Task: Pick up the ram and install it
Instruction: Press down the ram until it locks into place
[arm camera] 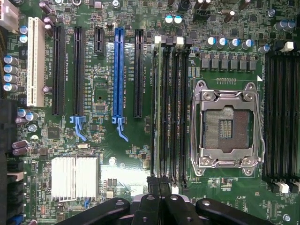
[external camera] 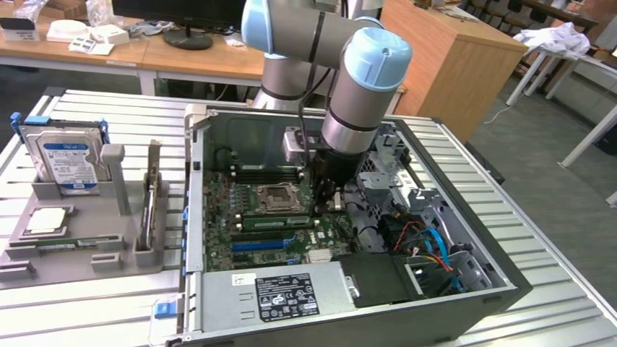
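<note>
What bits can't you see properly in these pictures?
1. Wrist view: the shut fingers cover the near end of the ram, so I cannot tell if it is clicked fully in.
2. Exterior view: the arm hides the spot where the fingers meet the board.
3. Exterior view: the words on the hard drive label are too small to read.

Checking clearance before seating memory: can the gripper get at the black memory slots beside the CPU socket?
Probably yes. The case lies open on its side, and the gripper hangs close above the memory slots next to the CPU socket, with nothing visible between them.
</note>
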